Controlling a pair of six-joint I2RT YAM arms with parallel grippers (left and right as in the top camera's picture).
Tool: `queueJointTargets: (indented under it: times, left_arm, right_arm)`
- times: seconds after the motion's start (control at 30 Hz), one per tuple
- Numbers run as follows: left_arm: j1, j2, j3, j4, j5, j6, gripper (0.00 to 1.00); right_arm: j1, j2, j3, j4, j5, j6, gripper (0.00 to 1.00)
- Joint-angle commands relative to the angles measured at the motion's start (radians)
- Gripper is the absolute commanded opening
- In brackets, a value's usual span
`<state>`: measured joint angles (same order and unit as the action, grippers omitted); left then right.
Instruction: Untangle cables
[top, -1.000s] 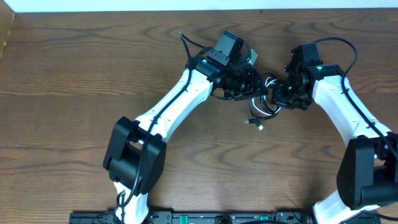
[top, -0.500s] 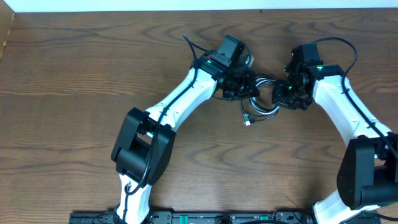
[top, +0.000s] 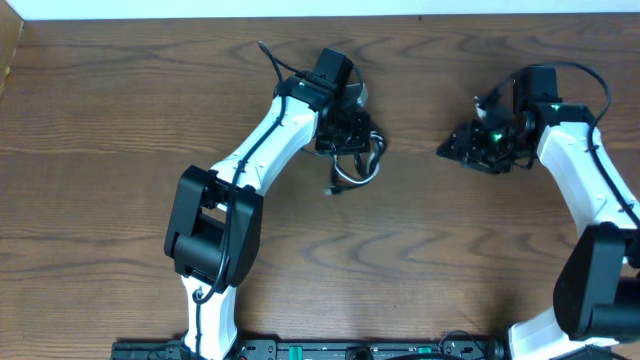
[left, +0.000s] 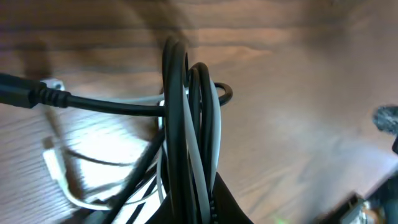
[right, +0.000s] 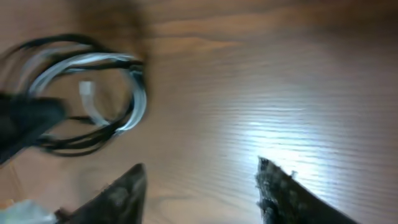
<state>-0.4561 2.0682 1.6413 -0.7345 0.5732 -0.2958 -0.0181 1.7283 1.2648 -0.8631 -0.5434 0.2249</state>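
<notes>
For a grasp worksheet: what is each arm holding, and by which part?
The left jaws pinch the cable bundle across its bunched black-and-white loops; the right jaws hold nothing.

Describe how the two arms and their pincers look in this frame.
Both arms are alike: the left arm and right arm have smooth white tubular links joined by bulky black joint housings. Thin black wires loop out near each wrist. A small green light glows on the right wrist. The right pincer has dark, rough-surfaced fingers.
</notes>
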Motion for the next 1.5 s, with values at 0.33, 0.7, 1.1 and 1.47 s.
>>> queueJointTargets:
  times: [0.33,0.7,1.1,1.47]
  left_arm:
    - [0.068,-0.023,-0.007,0.028,0.577,0.008,0.08]
    - [0.089,-0.023,-0.007,-0.023,0.621,-0.023,0.07]
    - [0.089,-0.023,-0.007,-0.043,0.721,-0.023,0.07]
    - [0.092,-0.022,-0.007,-0.042,0.565,-0.02,0.07]
  right_arm:
    - [0.155,-0.047,0.033,0.097,-0.026,-0.207,0.61]
    - [0.299,-0.046,0.033,0.169,0.244,-0.338,0.57]
    - [0.314,-0.046,0.032,0.212,0.356,-0.346,0.41]
    - [0.31,-0.094,0.034,0.201,0.284,-0.235,0.01]
